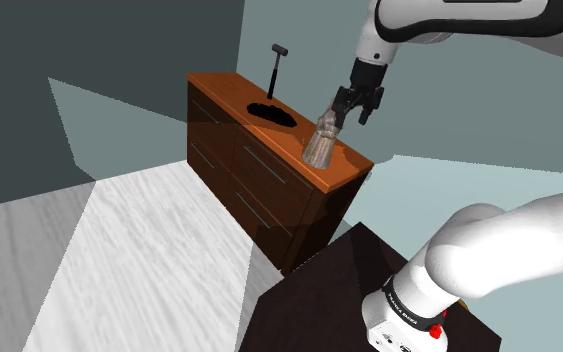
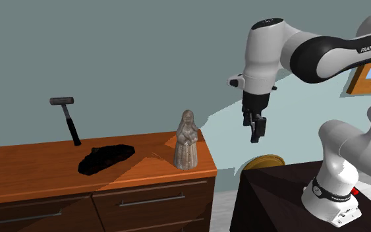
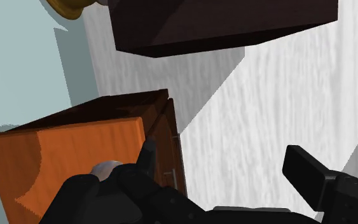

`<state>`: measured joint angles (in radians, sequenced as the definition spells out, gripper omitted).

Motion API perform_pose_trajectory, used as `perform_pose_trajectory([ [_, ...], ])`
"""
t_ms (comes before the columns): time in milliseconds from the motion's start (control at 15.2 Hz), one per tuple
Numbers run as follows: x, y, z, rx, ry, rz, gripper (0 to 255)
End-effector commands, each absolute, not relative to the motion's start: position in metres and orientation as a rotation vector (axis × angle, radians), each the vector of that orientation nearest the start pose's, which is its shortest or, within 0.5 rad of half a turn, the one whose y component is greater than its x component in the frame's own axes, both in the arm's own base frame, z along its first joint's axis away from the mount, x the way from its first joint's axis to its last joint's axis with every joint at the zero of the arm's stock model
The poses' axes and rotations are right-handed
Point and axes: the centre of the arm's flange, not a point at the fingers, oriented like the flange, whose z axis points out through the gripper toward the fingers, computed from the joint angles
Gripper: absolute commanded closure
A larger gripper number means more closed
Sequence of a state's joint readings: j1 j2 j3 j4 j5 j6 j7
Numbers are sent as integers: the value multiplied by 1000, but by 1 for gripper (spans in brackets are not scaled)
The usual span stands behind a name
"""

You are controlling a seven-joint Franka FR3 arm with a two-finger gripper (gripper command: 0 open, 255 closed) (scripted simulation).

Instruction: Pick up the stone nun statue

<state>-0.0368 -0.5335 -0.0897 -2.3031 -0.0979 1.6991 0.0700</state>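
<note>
The statue stands upright at the dresser's end on the second exterior view's right, and the gripper, fingers apart and empty, hangs past that edge, so a sideways approach could tip it over.

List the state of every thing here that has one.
Nun statue, upright on the dresser, not held.
Hammer, standing on its handle, head up.
Black object, lying flat on the dresser.
Drawers, shut.
Hand, open, apart from the statue.
</note>
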Motion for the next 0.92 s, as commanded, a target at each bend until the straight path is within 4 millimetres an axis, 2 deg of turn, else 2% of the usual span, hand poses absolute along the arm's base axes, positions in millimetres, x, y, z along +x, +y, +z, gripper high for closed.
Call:
perform_pose_trajectory([
  [0,398,-83,538,-3176,292,111,0],
  [858,505,-215,535,-3154,461,73,0],
])
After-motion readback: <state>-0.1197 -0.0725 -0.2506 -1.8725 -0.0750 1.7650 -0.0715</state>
